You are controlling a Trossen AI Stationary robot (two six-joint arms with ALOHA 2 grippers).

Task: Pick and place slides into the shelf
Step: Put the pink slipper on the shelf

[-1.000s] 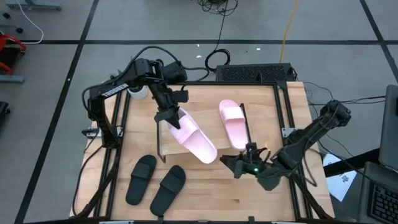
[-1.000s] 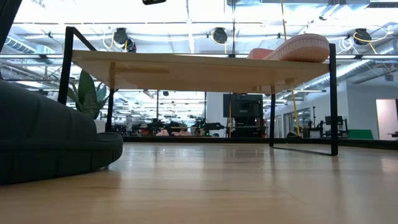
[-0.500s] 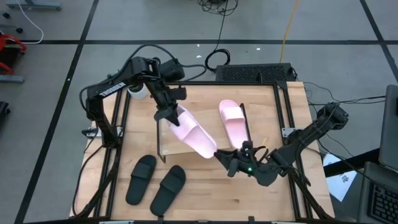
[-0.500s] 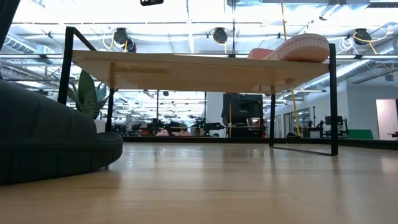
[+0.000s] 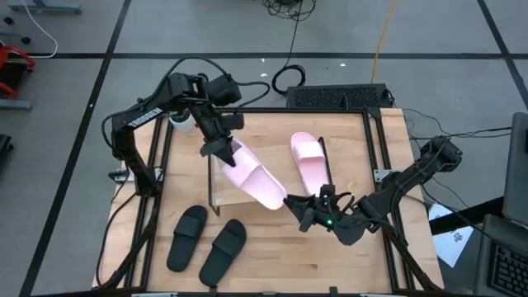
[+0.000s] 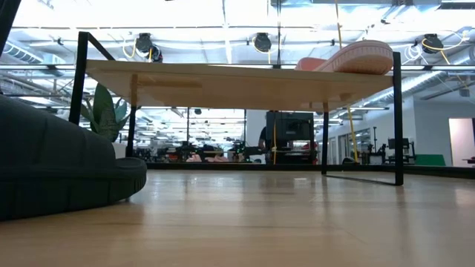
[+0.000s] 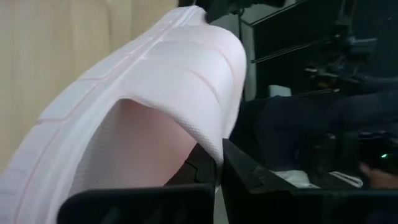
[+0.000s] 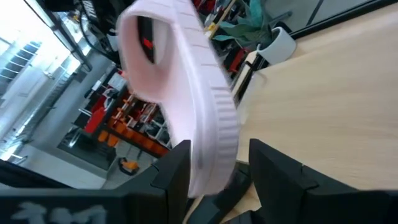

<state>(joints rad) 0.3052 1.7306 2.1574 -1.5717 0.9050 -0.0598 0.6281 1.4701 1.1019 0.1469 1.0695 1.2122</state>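
Both my hands on one pink slide
Left hand [image 5: 219, 148] pinches its toe; right hand [image 5: 299, 212] gapes around its heel; pink slide [image 5: 254, 177] diagonal over shelf [image 5: 227, 192]

Two pink slides [image 5: 252, 176] [image 5: 310, 163], two black slides [image 5: 187, 238] [image 5: 223, 250], one shelf [image 5: 229, 195], two arms.

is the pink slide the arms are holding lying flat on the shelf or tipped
Tipped. The pink slide slants across the shelf: the left gripper is shut on one end, while the right gripper brackets the other end.
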